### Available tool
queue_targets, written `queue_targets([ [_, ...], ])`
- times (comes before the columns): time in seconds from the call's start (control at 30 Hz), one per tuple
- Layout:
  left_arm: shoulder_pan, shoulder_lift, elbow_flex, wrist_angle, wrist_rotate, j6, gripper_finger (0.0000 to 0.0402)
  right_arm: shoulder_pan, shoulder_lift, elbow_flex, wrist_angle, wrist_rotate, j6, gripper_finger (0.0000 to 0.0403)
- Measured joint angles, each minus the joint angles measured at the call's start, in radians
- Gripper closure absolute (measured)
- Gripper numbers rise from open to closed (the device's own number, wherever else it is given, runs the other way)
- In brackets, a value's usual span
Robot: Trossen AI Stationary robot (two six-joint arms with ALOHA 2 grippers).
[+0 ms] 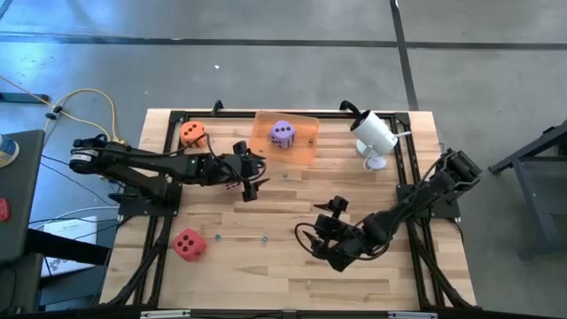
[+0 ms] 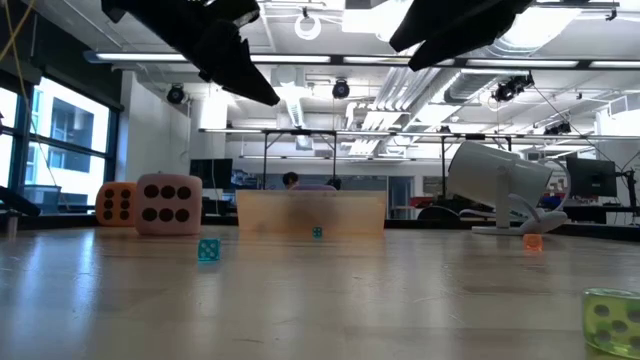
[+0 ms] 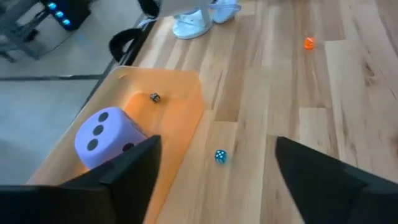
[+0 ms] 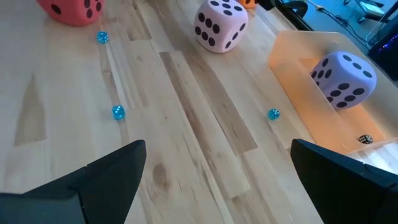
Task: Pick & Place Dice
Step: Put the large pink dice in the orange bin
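Note:
A purple die [image 1: 283,133] rests on the floor of the translucent orange tray [image 1: 306,151] at the table's far side. It also shows in the left wrist view as the purple die [image 3: 102,134]. The orange die [image 1: 193,134] sits left of the tray. The pink die [image 4: 221,23] stands on the table near it, mostly under my left arm in the high view. The red die [image 1: 189,243] lies near the front left. My left gripper [image 1: 251,177] hovers open just in front of the tray's near left corner. My right gripper [image 1: 326,221] hangs open over the table's middle right.
Small teal dice [image 1: 217,237] [image 1: 264,237] [image 1: 285,175] lie scattered on the wood. A tiny orange die [image 3: 308,42] lies farther right, and a small green one [image 2: 610,320] is near the front edge. A white device on a stand [image 1: 374,135] sits right of the tray.

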Motion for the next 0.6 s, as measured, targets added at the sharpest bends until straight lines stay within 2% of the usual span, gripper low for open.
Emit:
queue_targets([
  [0.23,-0.003,0.006,0.000,-0.004,-0.032,-0.054,0.0009,0.000,0.000,0.000,0.003,-0.002,-0.003,0.0010],
  [0.37,-0.003,0.019,0.000,0.009,-0.122,-0.097,0.0003,0.000,0.000,0.000,0.008,-0.002,-0.003,0.0010],
  [0.6,-0.003,0.042,0.001,0.031,-0.139,-0.123,0.0002,0.000,0.000,0.000,0.012,-0.008,-0.019,0.0010],
])
